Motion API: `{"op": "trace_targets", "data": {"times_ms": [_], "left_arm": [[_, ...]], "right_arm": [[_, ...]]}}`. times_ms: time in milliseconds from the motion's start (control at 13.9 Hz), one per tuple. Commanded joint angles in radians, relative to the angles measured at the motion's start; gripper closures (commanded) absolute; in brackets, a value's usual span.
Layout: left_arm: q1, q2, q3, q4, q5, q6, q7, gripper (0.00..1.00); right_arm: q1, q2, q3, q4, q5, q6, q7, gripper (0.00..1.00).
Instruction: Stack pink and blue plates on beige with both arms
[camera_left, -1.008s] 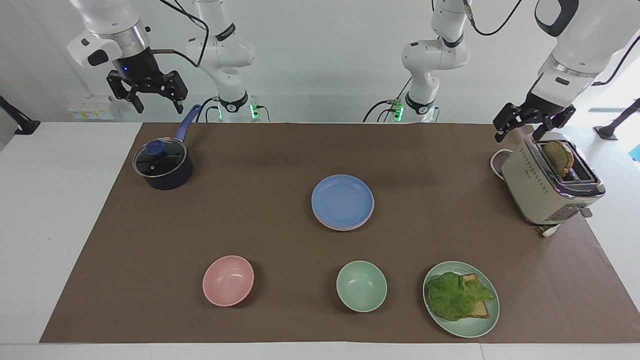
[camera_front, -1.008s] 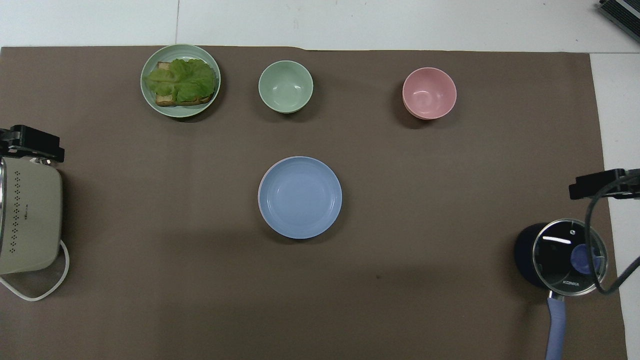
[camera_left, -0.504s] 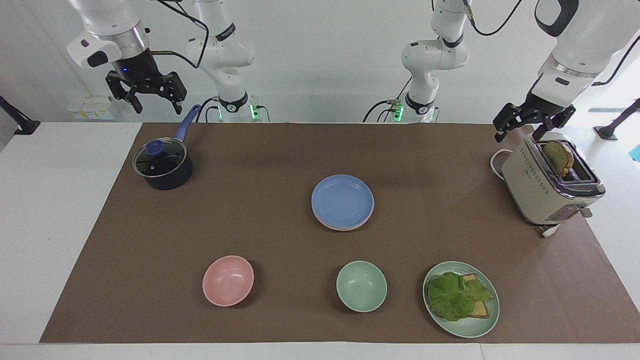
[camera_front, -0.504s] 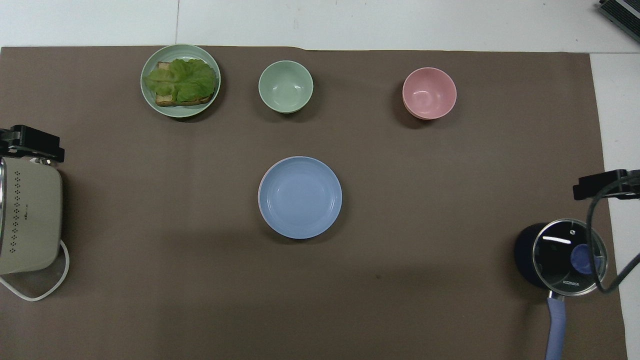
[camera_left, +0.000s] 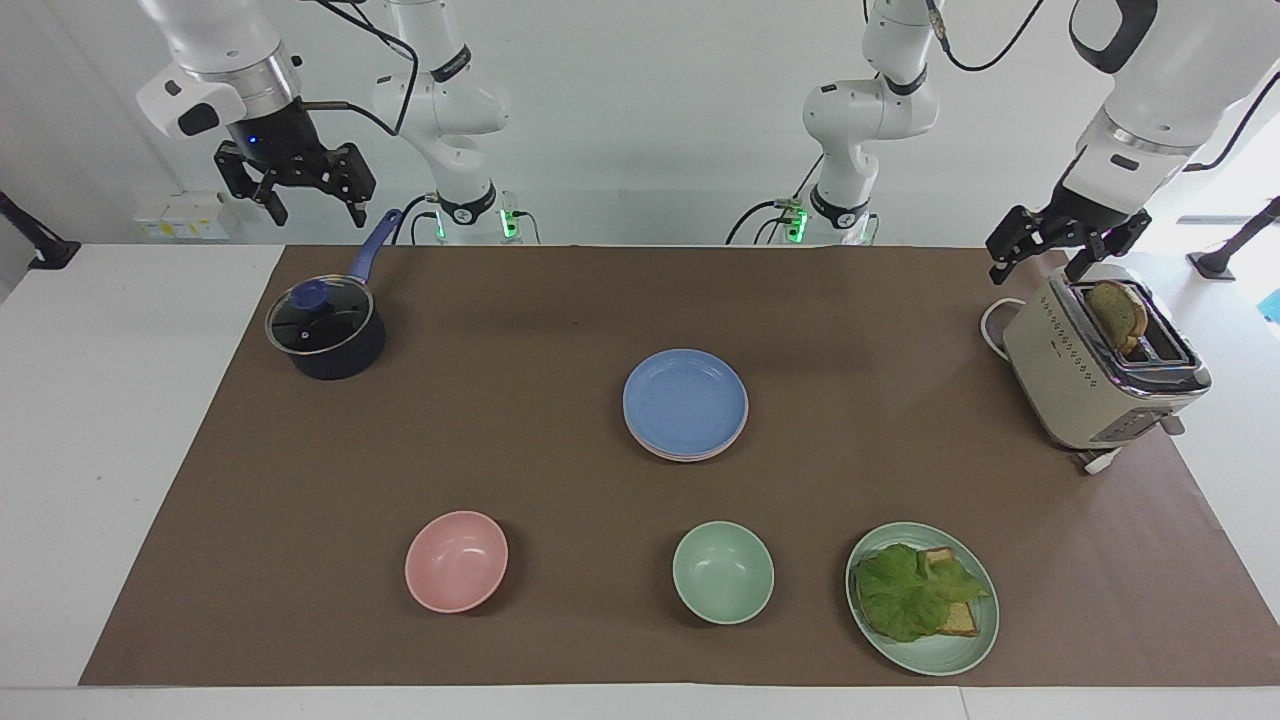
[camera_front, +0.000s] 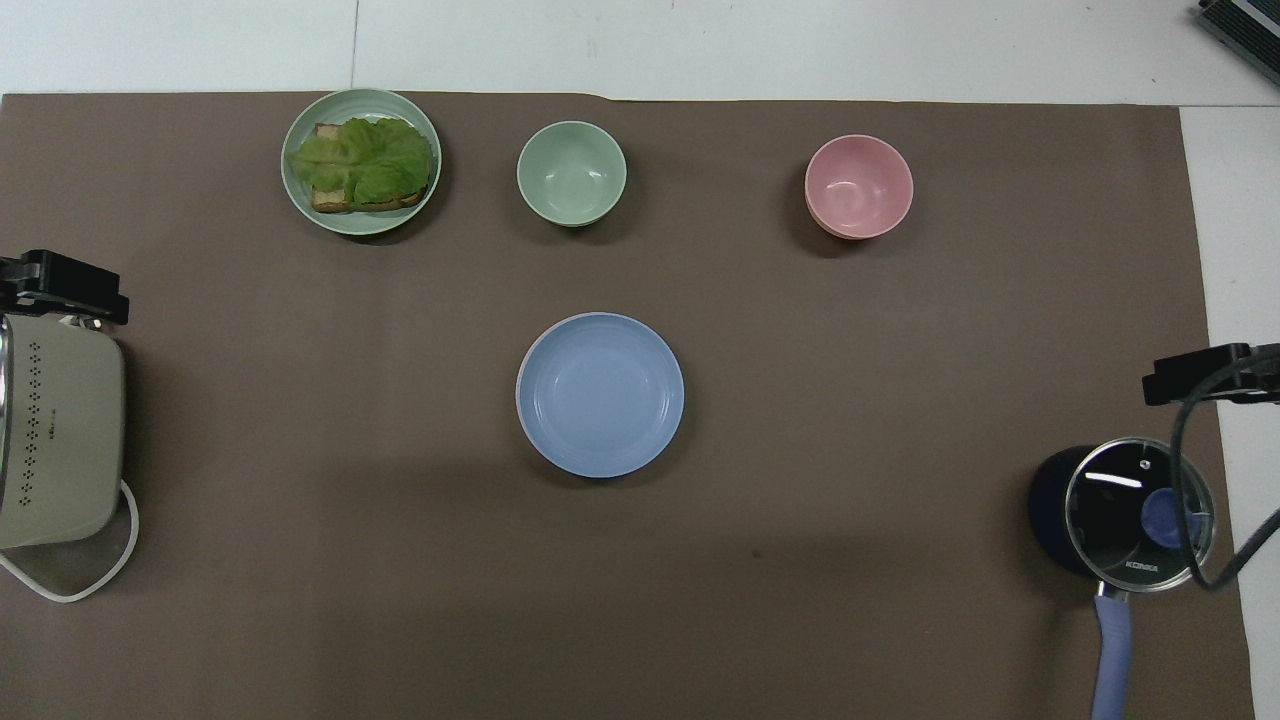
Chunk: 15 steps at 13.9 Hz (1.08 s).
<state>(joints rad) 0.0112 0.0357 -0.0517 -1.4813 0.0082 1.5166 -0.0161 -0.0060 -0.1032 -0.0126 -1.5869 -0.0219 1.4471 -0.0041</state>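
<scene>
A periwinkle blue plate (camera_left: 685, 402) (camera_front: 600, 394) lies on top of a stack in the middle of the brown mat. The pale pink plate's rim (camera_left: 690, 456) (camera_front: 519, 378) peeks out just under it. The beige plate is hidden beneath them. My right gripper (camera_left: 318, 215) (camera_front: 1200, 371) hangs open and empty above the pot, at the right arm's end of the table. Over the toaster at the left arm's end, my left gripper (camera_left: 1035, 272) (camera_front: 62, 287) is open too, holding nothing. Both are well away from the stack.
A lidded dark pot (camera_left: 326, 333) with a blue handle and a cream toaster (camera_left: 1100, 375) holding toast stand at the two ends of the table. Farther from the robots than the stack sit a pink bowl (camera_left: 456, 561), a green bowl (camera_left: 722, 572) and a green plate (camera_left: 975, 650) with lettuce toast.
My right gripper has shifted very slightly above the pot. The plates and the left arm have not moved.
</scene>
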Motion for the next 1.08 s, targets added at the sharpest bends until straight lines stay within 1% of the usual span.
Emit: {"op": "trace_targets", "data": {"times_ms": [0,1008], "left_arm": [[0.009,-0.014,-0.005,-0.005,0.003,-0.015,0.008,0.00],[0.009,-0.014,-0.005,-0.005,0.003,-0.015,0.008,0.00]], "right_arm": [[-0.003,-0.015,-0.001,-0.016,0.016,-0.004,-0.020,0.00],[-0.003,-0.030,0.000,-0.038,0.014,-0.004,-0.028,0.00]]}}
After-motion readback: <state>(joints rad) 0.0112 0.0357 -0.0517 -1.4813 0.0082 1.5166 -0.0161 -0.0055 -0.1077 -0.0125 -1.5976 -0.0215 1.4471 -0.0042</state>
